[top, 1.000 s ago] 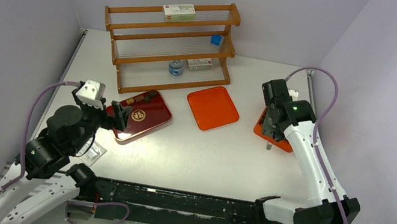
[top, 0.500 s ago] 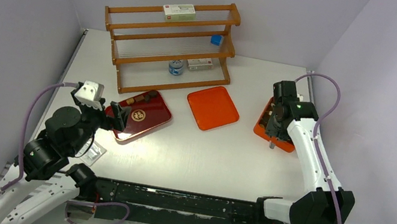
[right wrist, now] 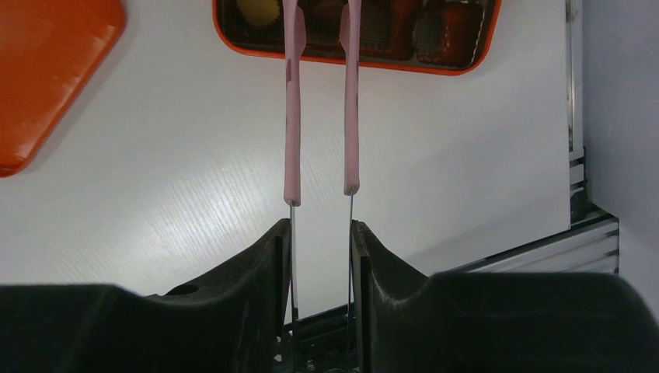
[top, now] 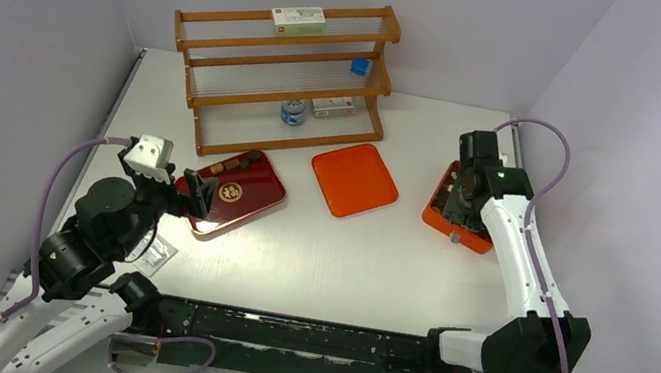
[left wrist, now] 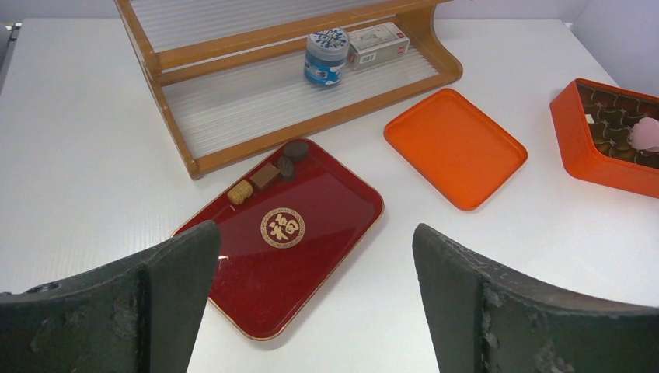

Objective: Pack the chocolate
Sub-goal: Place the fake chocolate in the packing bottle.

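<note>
Several chocolates [left wrist: 265, 176], tan, brown and dark, lie at the far end of the dark red tray [left wrist: 311, 264]; they also show in the top view [top: 231, 165]. More chocolates [right wrist: 259, 9] sit in the compartments of the orange box [right wrist: 357, 64] at the right. My right gripper [right wrist: 321, 233] is shut on the pink tongs [right wrist: 292, 116], whose tips reach into that box. In the top view the right gripper [top: 454, 203] hangs over the box [top: 471, 239]. My left gripper [left wrist: 315, 233] is open and empty, above the near end of the red tray [top: 248, 198].
An orange lid [top: 354, 179] lies between tray and box, seen also in the left wrist view [left wrist: 455, 148]. A wooden rack [top: 279, 77] with a blue-lidded jar [left wrist: 325, 56] and small boxes stands at the back. A clear wrapper [top: 155, 254] lies by the left arm. Walls close in left and right.
My right arm has moved slightly down and to the right, keeping the tongs over the orange box. The left arm has not moved.
</note>
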Controlling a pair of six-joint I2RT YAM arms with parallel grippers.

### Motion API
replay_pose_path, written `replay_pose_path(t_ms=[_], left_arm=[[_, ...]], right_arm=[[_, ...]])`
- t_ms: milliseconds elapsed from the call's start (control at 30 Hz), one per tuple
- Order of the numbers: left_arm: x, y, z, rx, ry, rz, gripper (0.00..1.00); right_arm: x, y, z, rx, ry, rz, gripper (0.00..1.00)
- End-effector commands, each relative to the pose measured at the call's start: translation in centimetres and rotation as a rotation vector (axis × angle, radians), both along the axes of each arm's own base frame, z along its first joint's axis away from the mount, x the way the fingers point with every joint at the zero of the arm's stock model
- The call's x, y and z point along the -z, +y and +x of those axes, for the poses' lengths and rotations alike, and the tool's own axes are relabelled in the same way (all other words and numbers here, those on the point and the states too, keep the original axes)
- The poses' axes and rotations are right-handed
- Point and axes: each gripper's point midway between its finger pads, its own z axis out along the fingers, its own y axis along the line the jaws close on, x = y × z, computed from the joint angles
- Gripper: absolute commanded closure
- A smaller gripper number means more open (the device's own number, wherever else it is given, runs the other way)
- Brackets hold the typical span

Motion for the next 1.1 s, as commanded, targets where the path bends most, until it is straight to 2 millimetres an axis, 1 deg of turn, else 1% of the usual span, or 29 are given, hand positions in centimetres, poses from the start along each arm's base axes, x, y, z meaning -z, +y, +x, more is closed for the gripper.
replay_pose_path(t_ms=[0, 300, 467, 600, 700, 833, 933, 967, 1000, 1067], left_arm=[[-0.7, 0.2, 0.2, -0.015, -0.029, -0.005, 0.02], [-0.5, 0.6, 0.4, -0.038, -0.024, 0.005, 0.02], [-0.6, 1.0, 0.5, -0.060, -0.025, 0.007, 0.02], [-0.8, 1.4, 0.4, -0.079, -0.034, 0.000, 0.02], [-1.1, 1.7, 0.3, -0.095, -0.043, -0.010, 0.02], [-1.5, 2.6, 0.1, -0.130, -0.063, -0.025, 0.02], [-2.2, 3.5, -0.4, -0.163, -0.096, -0.049, 0.02], [-2.5, 3.8, -0.6, -0.172, -0.111, -0.060, 0.02], [-2.7, 4.1, -0.7, -0.182, -0.124, -0.070, 0.02], [-3.2, 4.6, -1.1, -0.197, -0.148, -0.090, 0.02]], right_arm=[[-2.6, 0.4, 1.0, -0.030, -0.074, 0.030, 0.66], [-4.9, 3.8, 2.2, -0.145, -0.166, 0.159, 0.66], [-6.5, 6.8, 2.7, -0.227, -0.221, 0.215, 0.66], [-7.3, 11.6, 3.0, -0.352, -0.265, 0.247, 0.65], [-7.3, 15.2, 3.1, -0.442, -0.286, 0.262, 0.65], [-6.8, 19.7, 3.4, -0.546, -0.297, 0.289, 0.65], [-6.6, 23.3, 3.6, -0.600, -0.313, 0.302, 0.65], [-6.1, 24.7, 3.6, -0.622, -0.309, 0.294, 0.65], [-6.3, 25.5, 3.9, -0.627, -0.323, 0.293, 0.65], [-5.2, 28.2, 4.0, -0.661, -0.307, 0.283, 0.65]])
